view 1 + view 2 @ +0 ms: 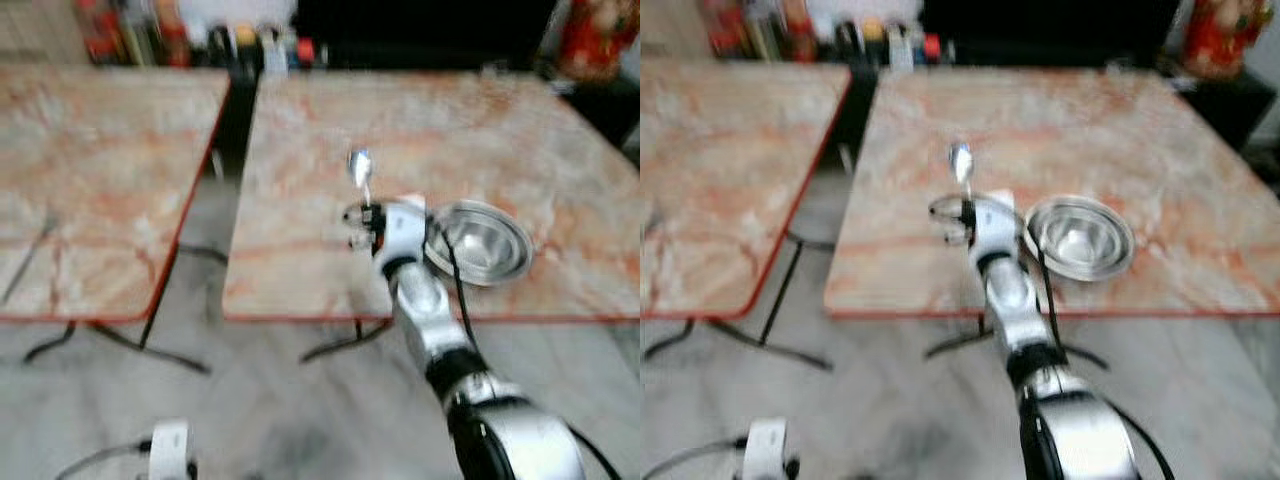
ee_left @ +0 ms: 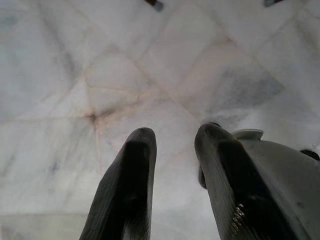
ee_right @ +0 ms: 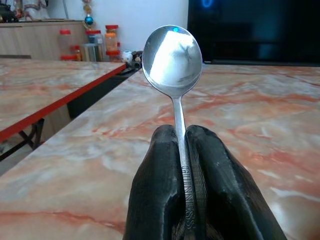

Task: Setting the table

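Low on the left, the left claw hangs over the pale marble floor, its two black fingers apart and holding nothing. Beyond it stand two desks with orange-veined marble tops and red edges: one at the left, one at the right, a narrow gap between them. Over the right desk's near part, the right claw is clenched on the handle of a shiny metal spoon, whose bowl points up above the fingers. Just to its right, a round steel bowl sits on the desk near the front edge. Blurred jars and bottles line the back.
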Controlling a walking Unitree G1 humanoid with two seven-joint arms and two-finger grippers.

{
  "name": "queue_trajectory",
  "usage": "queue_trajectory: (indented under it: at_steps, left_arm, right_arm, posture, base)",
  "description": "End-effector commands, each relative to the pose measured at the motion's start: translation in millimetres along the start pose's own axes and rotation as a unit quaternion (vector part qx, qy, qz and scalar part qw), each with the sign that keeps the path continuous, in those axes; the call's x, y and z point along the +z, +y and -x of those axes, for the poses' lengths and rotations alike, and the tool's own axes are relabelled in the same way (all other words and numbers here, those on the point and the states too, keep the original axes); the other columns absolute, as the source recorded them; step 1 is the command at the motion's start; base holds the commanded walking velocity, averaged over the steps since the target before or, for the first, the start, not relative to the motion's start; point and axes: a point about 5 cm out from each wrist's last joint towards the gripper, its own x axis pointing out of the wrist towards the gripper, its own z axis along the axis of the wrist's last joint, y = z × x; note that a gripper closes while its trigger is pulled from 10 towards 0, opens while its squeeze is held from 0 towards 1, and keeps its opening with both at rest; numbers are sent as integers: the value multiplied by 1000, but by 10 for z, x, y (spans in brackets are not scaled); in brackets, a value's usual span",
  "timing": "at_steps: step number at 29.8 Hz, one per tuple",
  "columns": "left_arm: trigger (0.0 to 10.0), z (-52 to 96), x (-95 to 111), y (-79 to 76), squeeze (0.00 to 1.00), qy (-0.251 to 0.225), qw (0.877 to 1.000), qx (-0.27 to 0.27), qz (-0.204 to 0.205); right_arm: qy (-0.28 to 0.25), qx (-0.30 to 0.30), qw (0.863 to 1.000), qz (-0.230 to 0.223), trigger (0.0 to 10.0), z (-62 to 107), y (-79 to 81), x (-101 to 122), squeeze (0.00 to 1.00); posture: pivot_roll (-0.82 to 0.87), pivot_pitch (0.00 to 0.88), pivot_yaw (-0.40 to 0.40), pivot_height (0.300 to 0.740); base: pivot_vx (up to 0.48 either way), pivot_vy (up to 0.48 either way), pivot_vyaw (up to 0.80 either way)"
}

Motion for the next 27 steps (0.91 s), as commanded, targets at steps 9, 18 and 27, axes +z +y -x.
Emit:
queue_trajectory:
  at_steps: [9,18,27]
  left_arm:
    - [10000,31,-126,-54,0,22,1000,-5,0]
    - [10000,36,-145,-55,0,25,1000,-4,2]
    - [10000,31,-129,-66,0,23,1000,-6,1]
  right_arm:
    - [-7,-6,1000,-4,10000,-6,-51,34,0]
    - [-14,2,1000,7,10000,-13,-26,58,0]
    - [-14,4,1000,8,10000,-21,-28,69,0]
  posture:
    - [101,95,-36,715]
    - [99,81,-39,715]
    - [97,77,-42,715]
  base:
    - [129,0,0]
    - [313,0,343]
    - [323,0,83]
